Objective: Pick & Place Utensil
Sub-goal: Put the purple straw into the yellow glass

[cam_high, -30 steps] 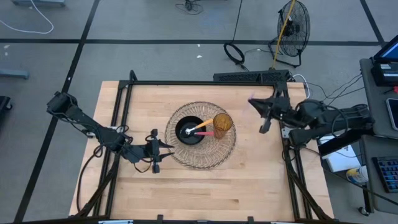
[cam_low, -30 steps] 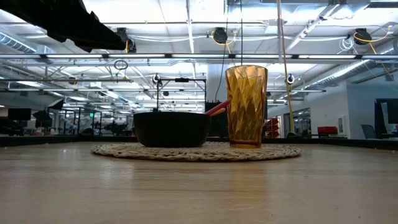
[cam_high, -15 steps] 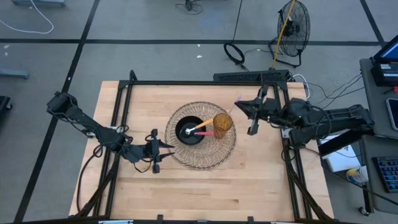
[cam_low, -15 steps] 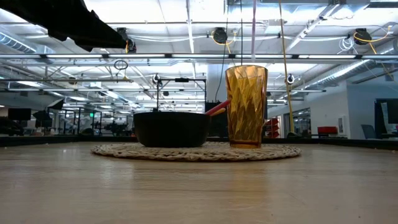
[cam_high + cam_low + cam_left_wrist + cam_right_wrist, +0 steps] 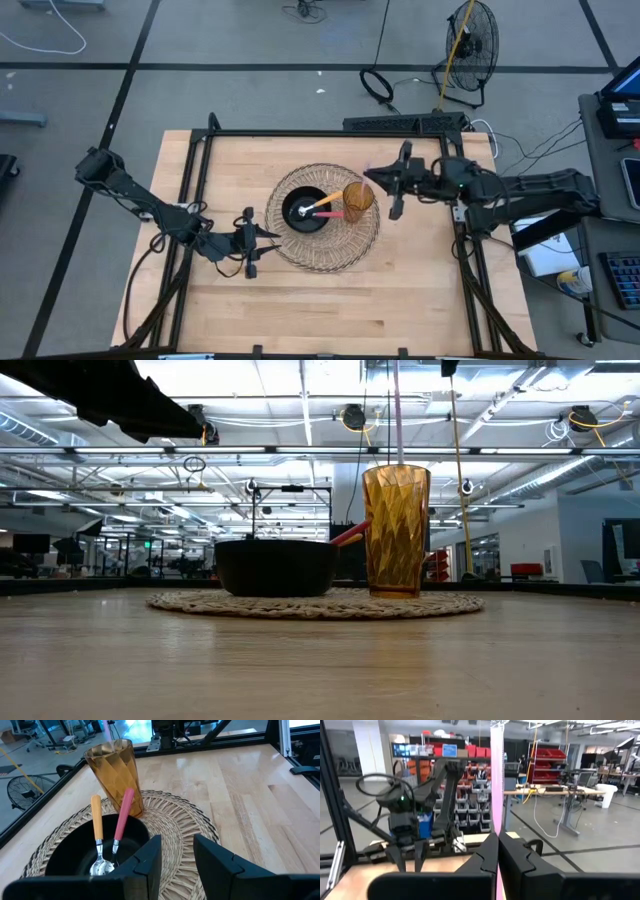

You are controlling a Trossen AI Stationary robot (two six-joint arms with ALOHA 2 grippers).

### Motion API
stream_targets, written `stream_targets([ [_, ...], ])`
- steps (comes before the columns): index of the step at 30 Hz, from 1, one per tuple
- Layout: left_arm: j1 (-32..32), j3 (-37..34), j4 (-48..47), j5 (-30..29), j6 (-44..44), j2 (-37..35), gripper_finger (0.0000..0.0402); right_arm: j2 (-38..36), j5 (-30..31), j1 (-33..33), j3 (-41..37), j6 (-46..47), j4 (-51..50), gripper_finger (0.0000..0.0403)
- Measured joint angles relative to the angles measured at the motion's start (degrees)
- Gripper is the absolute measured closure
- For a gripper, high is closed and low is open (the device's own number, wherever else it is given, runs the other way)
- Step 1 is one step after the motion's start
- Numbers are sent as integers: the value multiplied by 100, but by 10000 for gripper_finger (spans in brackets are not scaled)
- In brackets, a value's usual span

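A black bowl (image 5: 303, 211) and an amber faceted cup (image 5: 358, 198) stand on a round woven mat (image 5: 330, 252). An orange-handled spoon (image 5: 96, 822) and a pink-handled utensil (image 5: 122, 817) lean in the bowl (image 5: 65, 857), handles on its rim. My right gripper (image 5: 378, 180) is beside the cup's far right side, shut on a thin pale-pink utensil (image 5: 397, 410) that stands upright over the cup (image 5: 396, 530). My left gripper (image 5: 258, 241) waits open at the mat's left edge, well above the table. My right gripper pinches the pale-pink utensil's handle (image 5: 497, 815) between its two fingers (image 5: 482, 857). The fingers come level from the table's right and lie across the handle. The utensil is lifted clear and upright, and its lower end (image 5: 397, 460) reaches about the cup's rim.
A black frame rail (image 5: 320, 133) runs round the table's edge. Bare wood (image 5: 330, 310) lies near the mat and to its right. A fan (image 5: 470, 40) and cables stand on the floor beyond the far edge.
My right gripper has moved toward the table's left, from near the right rail to the cup, carrying the pale-pink utensil upright. In the low view the utensil has come in from the right and now stands over the cup.
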Motion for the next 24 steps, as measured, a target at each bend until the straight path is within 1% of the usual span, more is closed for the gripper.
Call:
stream_targets([
  [5, 0, 0, -7, 0, -10, 0, 282, 248, -2, 0, -5, 19, -244, 403],
  [8, 0, 0, -11, 2, -11, 0, 282, 346, -1, 0, -133, 63, -106, 403],
  [13, -4, 0, -19, 11, -36, 0, 282, 365, -9, -98, -704, 112, 756, 403],
  [17, -26, 2, -59, 98, -33, 0, 282, 275, -17, -248, -1199, 330, 1385, 403],
  [20, -26, 2, -74, 98, -30, 0, 282, 189, -161, -343, -1531, 487, 1727, 403],
  [24, -26, 2, -90, 98, -28, 0, 282, 82, -167, -402, -1879, 647, 2082, 403],
])
